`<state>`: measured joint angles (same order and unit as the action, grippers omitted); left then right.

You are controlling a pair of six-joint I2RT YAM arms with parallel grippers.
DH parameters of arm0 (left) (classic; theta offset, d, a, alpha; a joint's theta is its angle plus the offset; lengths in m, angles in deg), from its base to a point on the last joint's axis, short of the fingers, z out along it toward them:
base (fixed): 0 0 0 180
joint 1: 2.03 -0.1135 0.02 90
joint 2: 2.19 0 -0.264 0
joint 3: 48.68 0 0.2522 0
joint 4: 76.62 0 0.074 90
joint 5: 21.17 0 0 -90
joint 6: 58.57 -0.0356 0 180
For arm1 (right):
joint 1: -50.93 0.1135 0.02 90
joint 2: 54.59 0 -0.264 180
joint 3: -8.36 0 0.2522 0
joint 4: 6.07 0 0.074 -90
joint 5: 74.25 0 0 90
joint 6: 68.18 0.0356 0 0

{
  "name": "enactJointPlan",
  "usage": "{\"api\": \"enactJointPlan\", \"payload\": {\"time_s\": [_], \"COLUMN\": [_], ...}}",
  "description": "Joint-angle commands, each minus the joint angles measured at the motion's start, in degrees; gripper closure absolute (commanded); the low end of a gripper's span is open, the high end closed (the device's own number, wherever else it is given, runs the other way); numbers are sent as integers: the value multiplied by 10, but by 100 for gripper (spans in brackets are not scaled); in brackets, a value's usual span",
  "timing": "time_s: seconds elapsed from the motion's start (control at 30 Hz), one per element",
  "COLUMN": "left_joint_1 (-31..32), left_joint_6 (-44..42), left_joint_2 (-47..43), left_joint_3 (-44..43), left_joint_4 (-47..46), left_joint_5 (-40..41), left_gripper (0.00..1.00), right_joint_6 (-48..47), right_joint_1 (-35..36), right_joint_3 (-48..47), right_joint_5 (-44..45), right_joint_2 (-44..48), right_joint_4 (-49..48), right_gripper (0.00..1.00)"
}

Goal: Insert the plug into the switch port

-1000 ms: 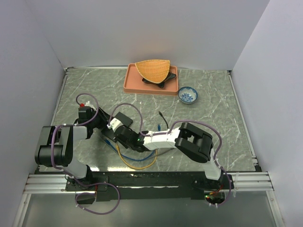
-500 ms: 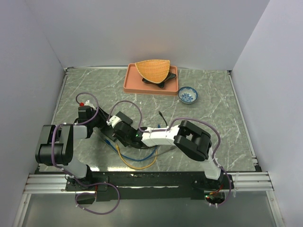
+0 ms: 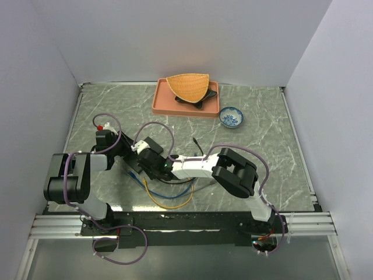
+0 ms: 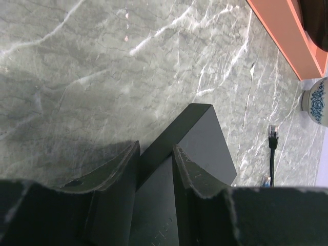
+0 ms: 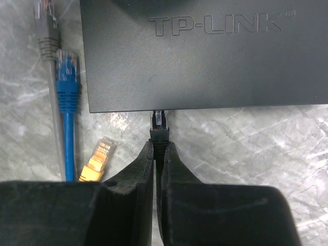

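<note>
The switch [image 5: 205,56] is a flat black box marked TP-LINK; it also shows in the top view [image 3: 152,147]. My left gripper [image 4: 154,148] is closing on one edge of the switch [image 4: 202,136], with a finger on each face. My right gripper [image 5: 159,146] is shut on the boot of a black plug [image 5: 159,125]. The plug's clear tip touches the switch's near side. I cannot tell how deep it sits. In the top view the right gripper [image 3: 165,166] [image 3: 139,153] is just in front of the switch, and the left gripper is on its left.
Loose blue [image 5: 66,77], grey [image 5: 45,20] and yellow [image 5: 100,156] plugs lie left of the held plug. Another black plug [image 4: 273,134] lies further out. An orange tray [image 3: 185,99] with a wicker basket and a small blue bowl [image 3: 231,117] are at the back.
My right gripper has hardly moved, still holding the black plug at the switch's side. The left arm has held still on the switch.
</note>
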<state>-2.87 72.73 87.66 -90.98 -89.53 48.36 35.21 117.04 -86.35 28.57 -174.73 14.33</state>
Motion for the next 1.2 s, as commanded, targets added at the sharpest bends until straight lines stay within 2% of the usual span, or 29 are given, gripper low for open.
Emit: {"api": "enactJointPlan", "payload": {"time_s": [0.0,0.53,0.87,1.17], "left_joint_1": [10,10,11,10], "left_joint_6": [6,9,6,5], "left_joint_2": [10,19,29,49], "left_joint_3": [9,5,1,-7], "left_joint_4": [58,65,65,69], "left_joint_5": [-42,-43,-51,-67], "left_gripper": [63,68,73,85], "right_joint_6": [45,101,79,78], "right_joint_1": [-24,-35,-38,-46], "right_joint_3": [-46,-37,-63,-71], "right_joint_5": [39,84,63,58], "right_joint_2": [-5,10,-10,-17], "right_joint_4": [-94,-106,-123,-128], "right_gripper": [100,100,100,100]}}
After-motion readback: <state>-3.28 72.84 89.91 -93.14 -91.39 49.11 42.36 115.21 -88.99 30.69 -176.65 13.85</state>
